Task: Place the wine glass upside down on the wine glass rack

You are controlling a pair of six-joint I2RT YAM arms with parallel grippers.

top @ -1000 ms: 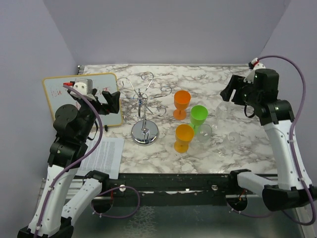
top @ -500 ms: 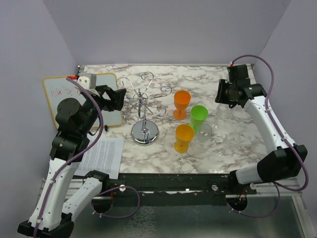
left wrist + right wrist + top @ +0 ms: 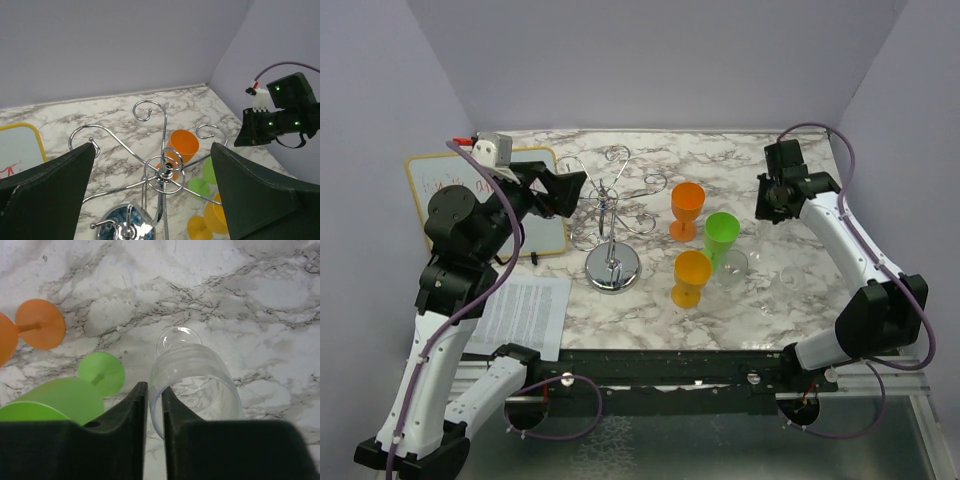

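Note:
The wine glass is clear and stands upright on the marble; its round foot shows behind the bowl. My right gripper is shut on its rim, one finger inside the bowl and one outside. In the top view the right gripper hangs right of the coloured glasses, and the clear glass hardly shows there. The wine glass rack, chrome wire with a mirrored disc base, stands left of centre. My left gripper hovers wide open beside its top. From the left wrist, the rack's looped hub lies between the spread fingers.
Two orange glasses and a green one stand right of the rack, with another clear glass beside them. A small whiteboard and a printed sheet lie at the left. Purple walls close in the table.
The right arm has swung in toward the glasses and its jaws have closed on the clear glass rim. The left gripper has moved right, nearer the rack's top.

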